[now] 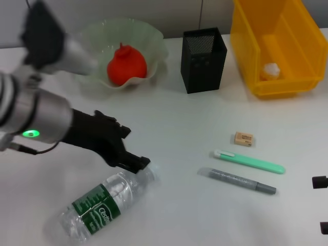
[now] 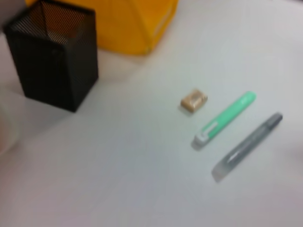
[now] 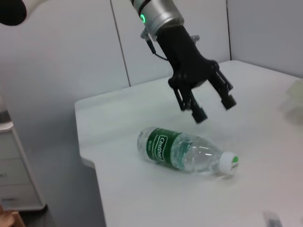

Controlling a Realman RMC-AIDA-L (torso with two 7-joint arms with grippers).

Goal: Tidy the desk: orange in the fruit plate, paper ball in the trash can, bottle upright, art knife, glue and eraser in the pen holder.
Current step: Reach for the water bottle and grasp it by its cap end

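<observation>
The bottle point(image 1: 103, 204) lies on its side on the worktop point(image 1: 174, 123), cap point(image 3: 229, 161) free. The left gripper point(image 3: 213, 109) hovers above its neck, jaws wide. The right gripper point(image 1: 321, 204) sits at the worktop's edge; its jaws are wide open.

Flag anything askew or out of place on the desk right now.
The bottle lies on its side, cap on, nothing spilled; the left hand hovers open above its cap end. The eraser, a green stick and a grey stick lie loose outside the pen holder.
</observation>
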